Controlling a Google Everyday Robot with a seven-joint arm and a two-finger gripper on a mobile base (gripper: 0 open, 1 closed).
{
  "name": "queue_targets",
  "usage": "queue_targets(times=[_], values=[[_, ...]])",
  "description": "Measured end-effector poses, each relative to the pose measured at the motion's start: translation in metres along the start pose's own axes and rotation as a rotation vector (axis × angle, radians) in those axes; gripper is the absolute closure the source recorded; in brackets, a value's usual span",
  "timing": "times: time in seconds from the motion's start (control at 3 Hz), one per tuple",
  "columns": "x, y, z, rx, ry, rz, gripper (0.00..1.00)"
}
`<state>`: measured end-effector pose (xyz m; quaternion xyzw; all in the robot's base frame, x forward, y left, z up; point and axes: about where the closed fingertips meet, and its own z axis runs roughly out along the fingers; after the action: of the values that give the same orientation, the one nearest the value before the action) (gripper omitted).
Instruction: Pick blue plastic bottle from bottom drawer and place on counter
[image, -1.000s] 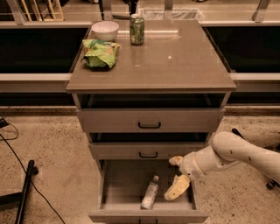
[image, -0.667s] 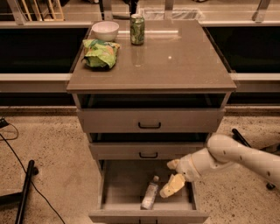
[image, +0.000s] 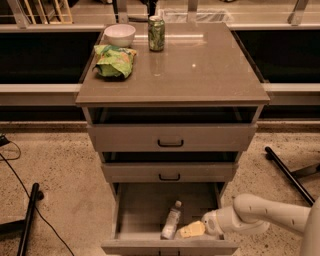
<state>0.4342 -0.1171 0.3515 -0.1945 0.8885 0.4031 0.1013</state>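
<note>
The blue plastic bottle (image: 171, 221) lay in the open bottom drawer (image: 142, 210), cap toward 12 o'clock. The gripper (image: 191, 230) sat at the bottle's 4 o'clock, just beside it; how far it was open could not be told. A sound grasp would likely straddle the mid-body squarely before lifting toward the counter (image: 200, 75).

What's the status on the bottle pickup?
Gripper inside bottom drawer, right of blue plastic bottle. Bottle lying down, not lifted. Green can, bowl, snack bag on counter, rear left.
</note>
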Motion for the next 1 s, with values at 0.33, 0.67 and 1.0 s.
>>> queue_targets(times=[0.33,0.67,1.0], values=[[-0.004,-0.018,0.006,0.067,-0.036,0.035,0.00],[-0.004,-0.018,0.006,0.067,-0.036,0.035,0.00],[-0.028,-0.041,0.014,0.112,-0.129,0.163,0.00]])
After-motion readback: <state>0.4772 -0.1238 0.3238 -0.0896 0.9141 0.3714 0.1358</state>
